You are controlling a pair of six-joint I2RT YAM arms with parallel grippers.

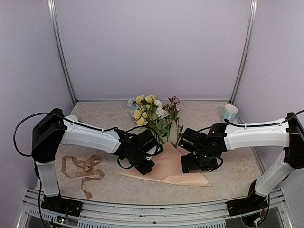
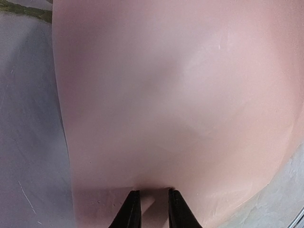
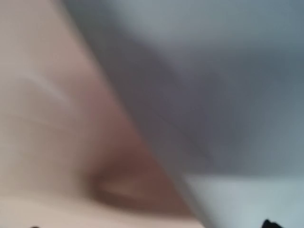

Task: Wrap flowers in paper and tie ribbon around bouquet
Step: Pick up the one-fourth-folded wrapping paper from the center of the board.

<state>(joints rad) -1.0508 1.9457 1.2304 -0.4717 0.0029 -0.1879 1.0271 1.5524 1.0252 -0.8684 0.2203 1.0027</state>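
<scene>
The flowers (image 1: 151,114) lie at the middle back of the table, with yellow, white, pale blue and pink blooms and green stems that run under the peach-pink paper (image 1: 172,167). Only my left gripper is down on that paper. My left gripper (image 1: 145,166) is at its left edge. In the left wrist view its black fingertips (image 2: 131,210) stand a narrow gap apart at a raised fold of the paper (image 2: 175,95). My right gripper (image 1: 191,164) is moving above the paper's right part with its jaws wide; its wrist view is blurred. The tan ribbon (image 1: 83,169) lies loose at the left.
A pale blue cup (image 1: 230,112) stands at the back right corner. Pale lilac walls and metal posts close the table in at the sides and back. The arm bases are at the near edge.
</scene>
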